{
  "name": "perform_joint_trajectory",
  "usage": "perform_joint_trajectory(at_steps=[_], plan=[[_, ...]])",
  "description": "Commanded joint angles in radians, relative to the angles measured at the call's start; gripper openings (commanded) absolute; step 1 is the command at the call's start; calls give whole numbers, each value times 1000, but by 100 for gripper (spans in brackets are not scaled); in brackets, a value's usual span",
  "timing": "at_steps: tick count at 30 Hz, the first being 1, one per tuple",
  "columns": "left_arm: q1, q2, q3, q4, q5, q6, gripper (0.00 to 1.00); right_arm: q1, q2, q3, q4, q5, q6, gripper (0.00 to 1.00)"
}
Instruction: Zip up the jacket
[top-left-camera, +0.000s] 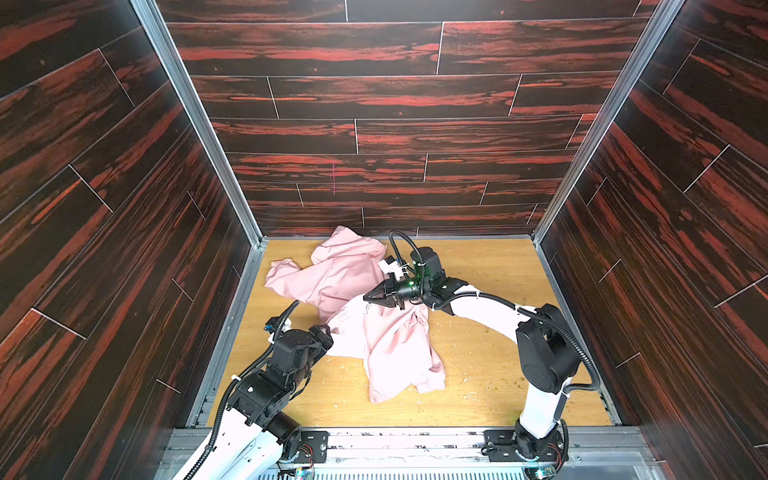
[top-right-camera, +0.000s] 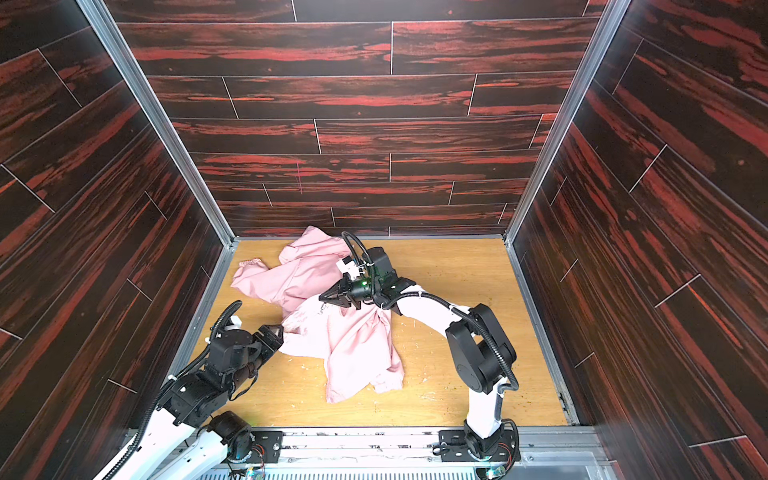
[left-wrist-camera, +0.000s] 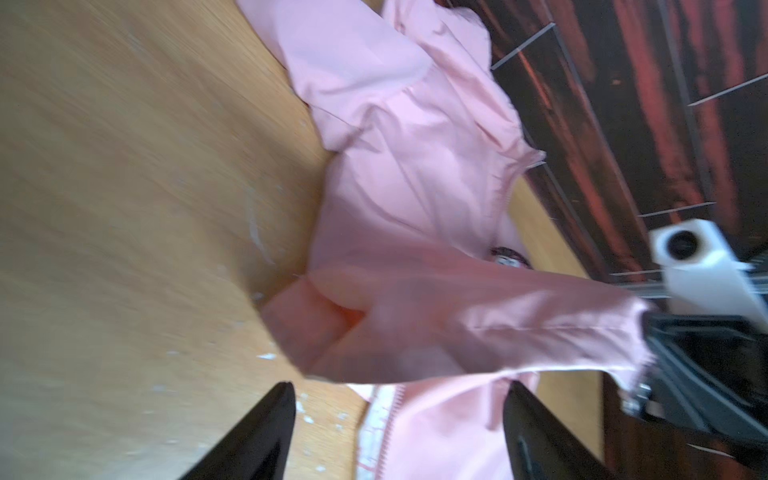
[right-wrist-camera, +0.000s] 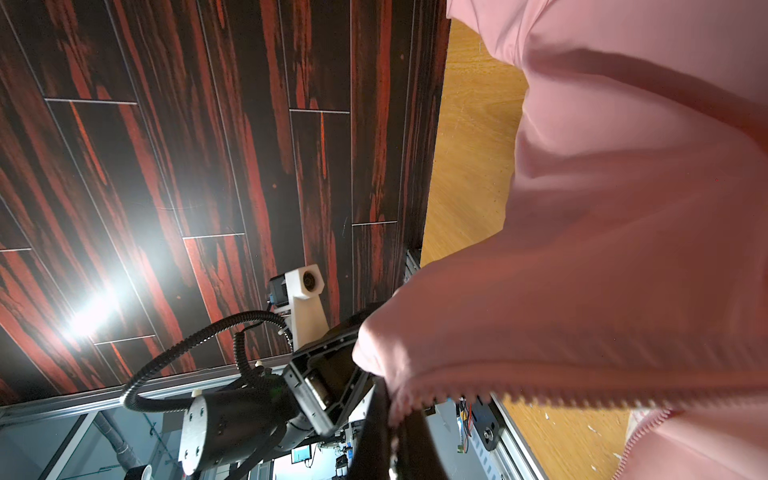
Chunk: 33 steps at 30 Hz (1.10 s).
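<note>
While the left tool (left-wrist-camera: 399, 386) waits at the near-left fringe of the heap with its jaws wide apart and nothing clamped between them, the jacket (top-left-camera: 395, 345) lies crumpled on the wooden surface (top-left-camera: 498, 374), spreading from the middle toward the far-left corner. A strip of zip teeth (left-wrist-camera: 386, 419) shows just ahead of that open tool. Further in, the right tool (top-left-camera: 372, 296) reaches across the middle with its jaws together, pinching a front edge of the jacket. In the right wrist view, a toothed zip edge (right-wrist-camera: 540, 401) runs away from the pinch and the cloth hangs from it in a fold. Beyond, a sleeve with a gathered cuff (top-left-camera: 282, 264) points toward the left edge, and a bunched part touches the far edge.

The cloth looks thin, light and limp, probably slick. It should sag and slide rather than keep any shape. The firmer zip tapes near the hem seem the best holds. I cannot make out the slider.
</note>
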Motion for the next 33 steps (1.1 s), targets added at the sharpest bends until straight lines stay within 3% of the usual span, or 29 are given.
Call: perform_joint_trajectory(at_steps=[1,8,12,18,29,33], plan=[[-49,-16,6,130,85,-113,83,-2,26,-11,5,-10,-16,0],[-111,42,20,356,187,-159,87,-1,22,-8,7,-12,-11,0],[-117,146,-1,484,245,-104,87,-1,7,-10,3,-15,-8,0],[-115,207,-58,624,186,-1,87,-1,-36,-25,-5,-34,-3,0],[-42,201,-141,774,257,21,80,-2,-90,-44,-30,-64,-17,0],[-23,228,-149,839,291,19,72,-1,-108,-53,-41,-68,-26,0]])
